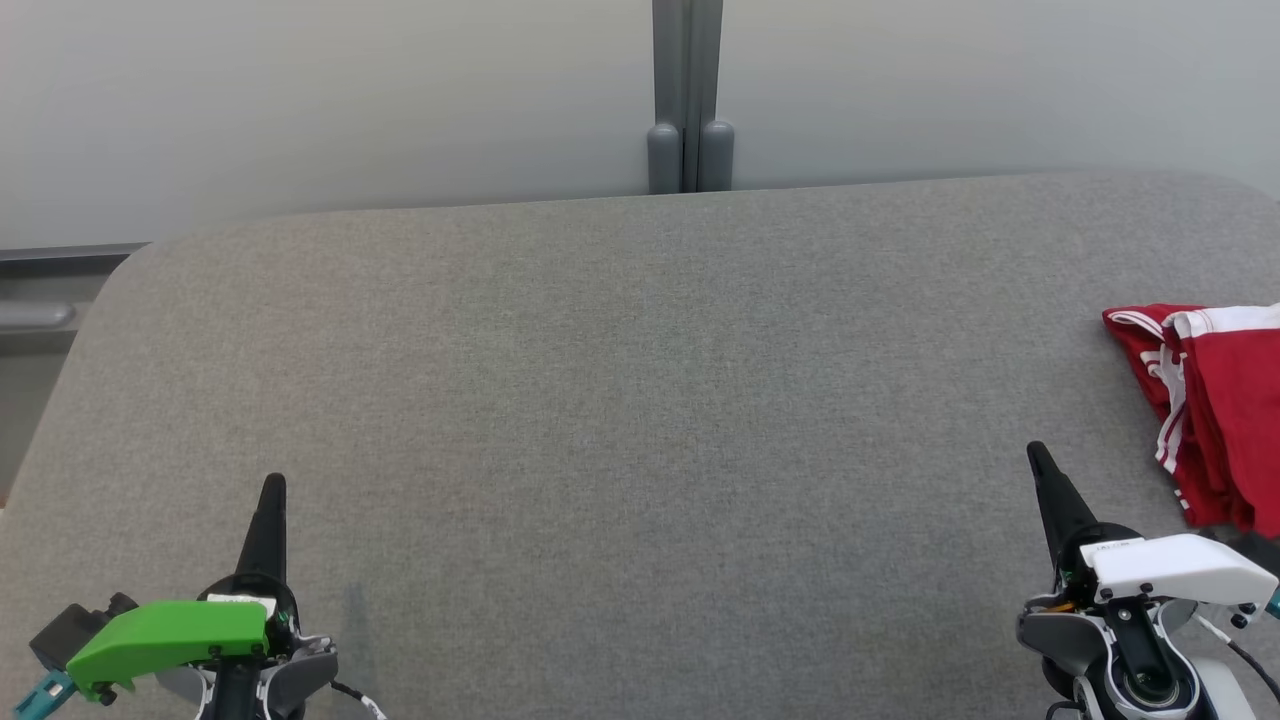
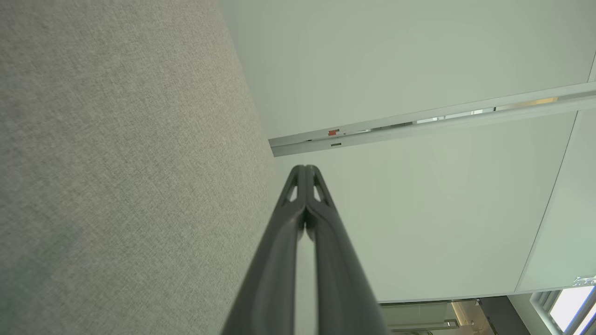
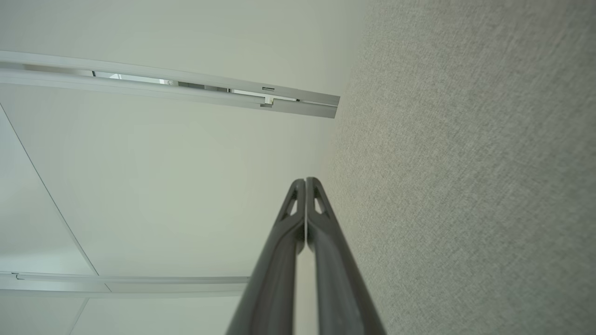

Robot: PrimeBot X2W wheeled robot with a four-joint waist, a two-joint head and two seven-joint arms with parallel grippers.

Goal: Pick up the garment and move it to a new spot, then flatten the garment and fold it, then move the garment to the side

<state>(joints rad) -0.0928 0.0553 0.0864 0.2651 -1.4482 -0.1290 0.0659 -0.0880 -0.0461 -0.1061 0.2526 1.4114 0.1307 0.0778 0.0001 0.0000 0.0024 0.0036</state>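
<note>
The head view takes in most of the grey fabric surface (image 1: pixel 640 400) and the garment (image 1: pixel 1215 400), a red piece with white trim lying bunched at the surface's right edge and cut off by the frame there. The wrist views look along each tool at the surface's weave and the pale wall (image 1: pixel 300 100) beyond.

The left tool (image 1: pixel 272 482), under a green cover (image 1: pixel 170 632), sits at the near left. In its wrist view its two dark fingers (image 2: pixel 279 260) press together at the tips, holding nothing. The right tool (image 1: pixel 1036 452), under a white cover (image 1: pixel 1170 565), sits at the near right, near the garment's near end but apart from it. Its fingers (image 3: pixel 333 270) are likewise pinched together and empty.

A wide stretch of grey cloth runs between the tools and out to the rounded far edge. A grey post (image 1: pixel 688 100) stands behind that edge at the middle. A rail (image 2: pixel 419 123) on the wall in the left wrist view carries a small red mark, too small to read.
</note>
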